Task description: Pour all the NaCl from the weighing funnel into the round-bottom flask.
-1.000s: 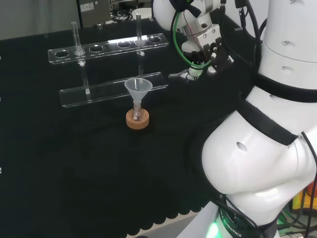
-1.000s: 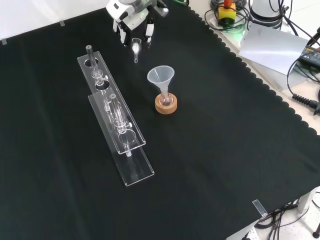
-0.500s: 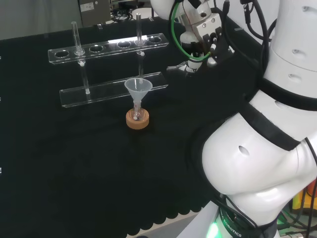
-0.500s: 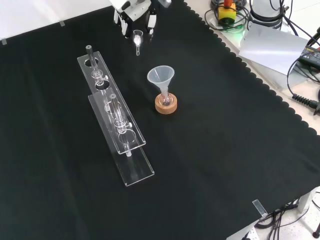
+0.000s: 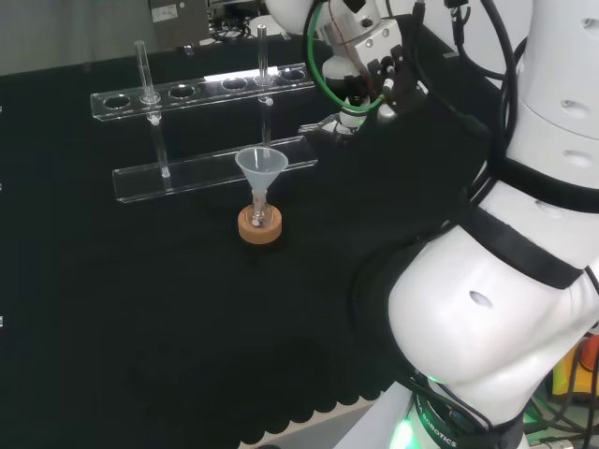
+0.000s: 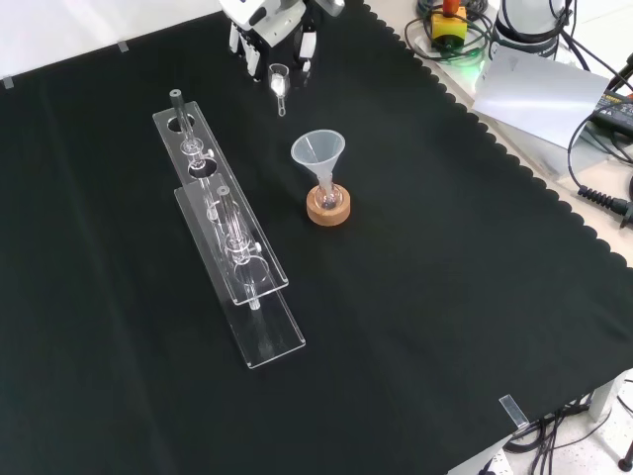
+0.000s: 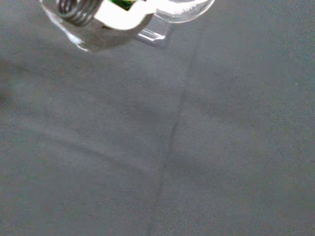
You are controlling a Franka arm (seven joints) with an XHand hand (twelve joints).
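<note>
The front view's top edge cuts off the hand (image 6: pixel 269 22) above its fingers. The flask (image 6: pixel 327 199) under the funnel (image 6: pixel 318 154) is too small to show any contents.

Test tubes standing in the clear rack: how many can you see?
2. One test tube stands near the rack's left end in the head view, the other test tube toward its right end. More clear glass could go unnoticed.

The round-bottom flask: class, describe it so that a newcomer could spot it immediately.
Start at the long clear rack on the black cloth. In the front view, the round-bottom flask stands just right of it on a cork ring. It alone carries a wide clear funnel in its neck.
</note>
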